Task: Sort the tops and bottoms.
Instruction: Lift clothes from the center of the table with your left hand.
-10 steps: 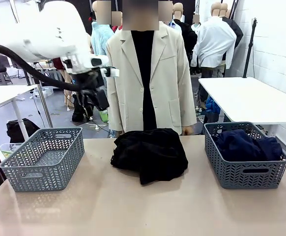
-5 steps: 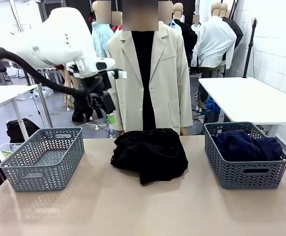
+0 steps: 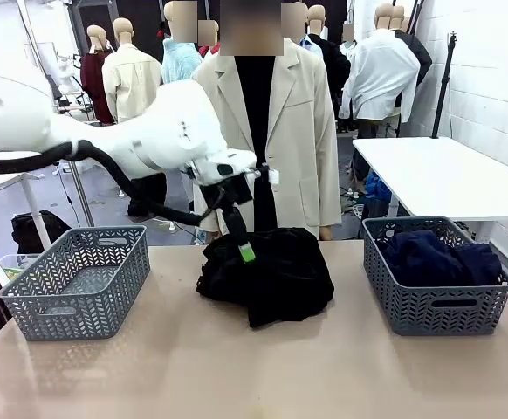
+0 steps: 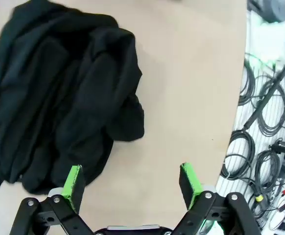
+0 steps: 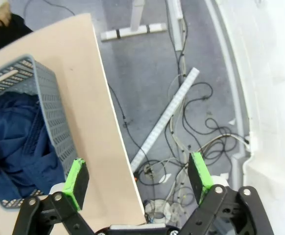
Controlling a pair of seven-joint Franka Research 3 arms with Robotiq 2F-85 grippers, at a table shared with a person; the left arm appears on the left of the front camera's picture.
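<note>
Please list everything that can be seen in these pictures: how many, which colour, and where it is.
black garment: one, black, crumpled at the middle of the table
left basket: one, grey, on the table's left side
right basket: one, grey, on the table's right side
blue clothing: one pile, dark blue, inside the right basket
table: one, beige, bearing all the above
side table: one, white, behind on the right
cables: several, black and white, on the floor beside the table
person: one, cream jacket over black top, at the far side
left gripper: black, green pads, open, above the table beside the black garment
right gripper: black, green pads, open, over the table's edge near the right basket
</note>
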